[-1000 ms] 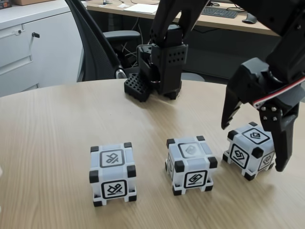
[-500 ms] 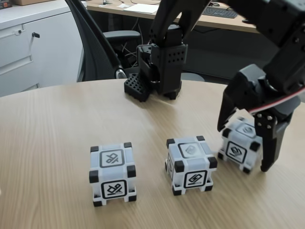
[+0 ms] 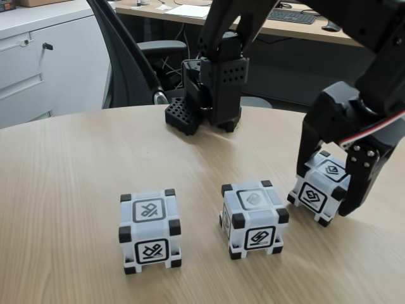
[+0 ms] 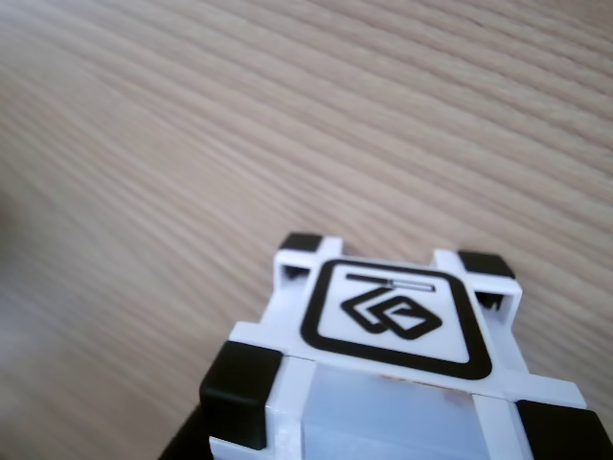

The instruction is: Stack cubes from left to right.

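Three white cubes with black corners stand in a row on the wooden table in the fixed view: a left cube (image 3: 150, 230), a middle cube (image 3: 253, 218) and a right cube (image 3: 314, 196). My black gripper (image 3: 324, 195) comes down from the upper right, and its two fingers press on opposite sides of the right cube, which sits slightly turned. Whether that cube is off the table I cannot tell. In the other view the held cube (image 4: 383, 321) fills the lower edge, its glyph face up, with bare wood grain beyond.
The arm's black base (image 3: 215, 88) stands at the table's far edge, a perforated black block (image 3: 182, 116) beside it. Behind are an office chair (image 3: 123, 57), a white cabinet (image 3: 38, 63) and a desk with a keyboard (image 3: 291, 16).
The gripper has narrowed from wide open to pressing on the right cube. That cube has shifted a little to the left and turned.
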